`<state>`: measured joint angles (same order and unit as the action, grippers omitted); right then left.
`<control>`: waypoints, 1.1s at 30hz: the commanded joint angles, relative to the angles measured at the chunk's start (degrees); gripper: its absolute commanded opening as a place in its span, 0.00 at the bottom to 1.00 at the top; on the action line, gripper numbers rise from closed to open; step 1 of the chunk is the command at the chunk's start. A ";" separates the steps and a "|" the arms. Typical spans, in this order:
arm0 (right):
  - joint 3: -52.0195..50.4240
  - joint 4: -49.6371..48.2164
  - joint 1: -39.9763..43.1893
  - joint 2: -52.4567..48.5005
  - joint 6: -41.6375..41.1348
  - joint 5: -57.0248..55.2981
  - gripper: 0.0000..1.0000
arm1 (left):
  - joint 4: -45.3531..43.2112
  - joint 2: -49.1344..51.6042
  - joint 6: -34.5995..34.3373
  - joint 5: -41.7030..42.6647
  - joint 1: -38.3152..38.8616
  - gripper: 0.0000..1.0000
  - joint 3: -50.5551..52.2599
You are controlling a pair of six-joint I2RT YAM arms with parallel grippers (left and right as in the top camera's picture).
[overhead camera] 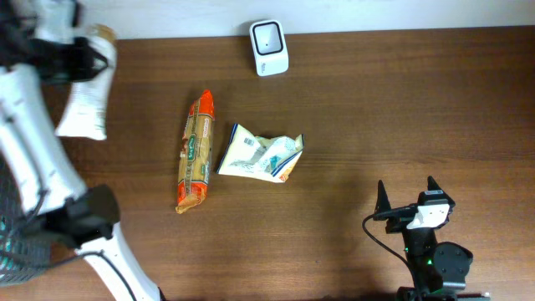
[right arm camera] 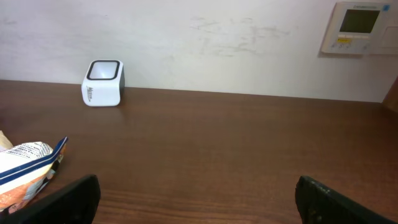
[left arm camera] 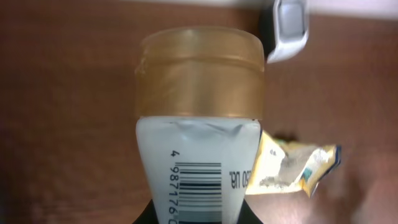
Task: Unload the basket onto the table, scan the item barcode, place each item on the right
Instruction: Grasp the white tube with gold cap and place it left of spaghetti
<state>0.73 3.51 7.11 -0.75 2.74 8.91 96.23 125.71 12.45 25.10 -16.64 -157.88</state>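
Left tool [overhead camera: 75, 57] pinches a white plastic tube with tan cap [left arm camera: 199, 149]; grasp looks made, so next it must be set down on the table. Right tool [right arm camera: 198, 196] stands spread.

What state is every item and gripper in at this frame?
white tube: cap on, held in left gripper
left gripper: shut on white tube
right gripper: open, empty
scanner: standing upright, untouched
pasta packet: lying flat, untouched
crumpled packet: lying crumpled, untouched

Wooden table [overhead camera: 376, 100]: white scanner [overhead camera: 269, 48] at back edge, orange packet [overhead camera: 195, 152] beside crumpled pouch [overhead camera: 261, 156].
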 commanded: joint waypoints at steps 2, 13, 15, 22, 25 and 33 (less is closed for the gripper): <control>-0.42 0.17 0.42 0.24 -0.17 -0.52 0.99 | -4.39 6.54 -7.50 -12.00 8.59 0.00 16.13; -0.42 0.17 0.42 0.24 -0.17 -0.50 0.99 | -24.50 6.78 -9.25 -14.71 11.21 0.11 51.25; -0.42 0.17 0.42 0.24 -0.20 -0.52 0.99 | -24.81 6.69 -9.22 -14.40 12.48 0.74 51.06; -0.42 0.17 0.42 0.24 -0.17 -0.50 0.99 | -18.36 0.13 -9.25 -15.67 14.45 0.99 36.65; -0.42 0.17 0.42 0.24 -0.17 -0.52 0.99 | -15.45 -6.12 -9.20 -19.23 12.61 0.99 22.71; -0.42 0.17 0.42 0.24 -0.17 -0.52 0.99 | -13.29 -18.34 -14.84 -30.64 -6.95 0.99 6.60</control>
<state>0.73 3.49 7.11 -0.80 2.79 8.91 80.84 107.57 3.36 -0.05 -15.46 -151.65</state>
